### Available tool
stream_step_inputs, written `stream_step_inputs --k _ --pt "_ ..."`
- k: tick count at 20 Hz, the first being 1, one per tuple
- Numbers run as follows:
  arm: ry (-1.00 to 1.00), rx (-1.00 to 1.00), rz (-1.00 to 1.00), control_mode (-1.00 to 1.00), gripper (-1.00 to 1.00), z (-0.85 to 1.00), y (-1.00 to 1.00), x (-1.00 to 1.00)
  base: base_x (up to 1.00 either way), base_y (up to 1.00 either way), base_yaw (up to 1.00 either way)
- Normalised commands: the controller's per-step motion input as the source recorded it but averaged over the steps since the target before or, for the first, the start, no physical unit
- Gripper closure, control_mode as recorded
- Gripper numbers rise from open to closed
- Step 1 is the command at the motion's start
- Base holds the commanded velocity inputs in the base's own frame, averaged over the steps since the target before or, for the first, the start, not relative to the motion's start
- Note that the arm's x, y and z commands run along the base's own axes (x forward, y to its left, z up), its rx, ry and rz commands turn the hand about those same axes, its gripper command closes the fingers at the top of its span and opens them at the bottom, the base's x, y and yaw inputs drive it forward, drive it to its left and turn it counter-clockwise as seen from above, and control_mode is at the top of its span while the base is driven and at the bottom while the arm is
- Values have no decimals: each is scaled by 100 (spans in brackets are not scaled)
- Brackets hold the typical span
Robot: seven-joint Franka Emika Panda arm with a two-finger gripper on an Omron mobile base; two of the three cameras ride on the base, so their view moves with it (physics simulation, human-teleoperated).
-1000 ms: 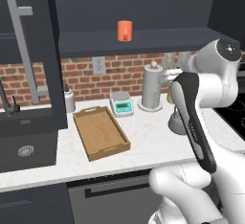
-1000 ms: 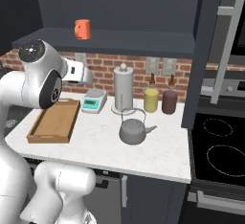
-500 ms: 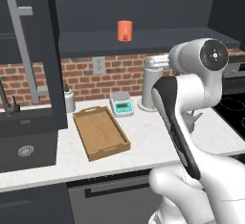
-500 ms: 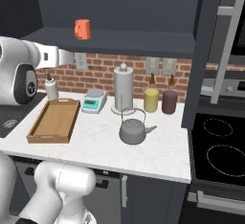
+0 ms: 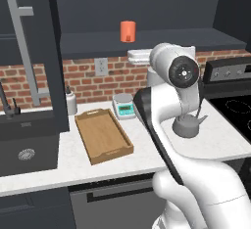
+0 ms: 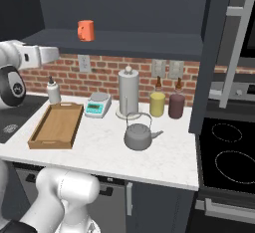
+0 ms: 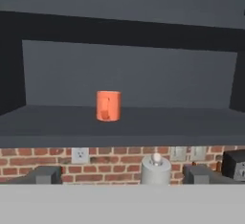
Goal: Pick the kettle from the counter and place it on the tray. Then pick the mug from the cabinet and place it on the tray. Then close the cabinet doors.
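Kettle (image 5: 188,124) partly hidden behind the arm in the left base view. Paper-towel cylinder (image 7: 155,170) cut off low in the hand view. Scale (image 6: 94,108) display unreadable.

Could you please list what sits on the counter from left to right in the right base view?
Soap bottle → tray → scale → paper-towel holder → kettle → yellow jar → maroon jar.

The arm is raised high, its tool (image 7: 122,175) spread wide and empty.
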Motion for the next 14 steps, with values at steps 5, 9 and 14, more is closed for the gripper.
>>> stream_step_inputs --k 5,9,14 --pt "-3 7 12 -100 -100 1 -6 40 0 0 0" --pt "1 2 14 -100 -100 1 -2 39 0 0 0" --pt "5 0 5 -100 -100 2 0 24 0 0 0"
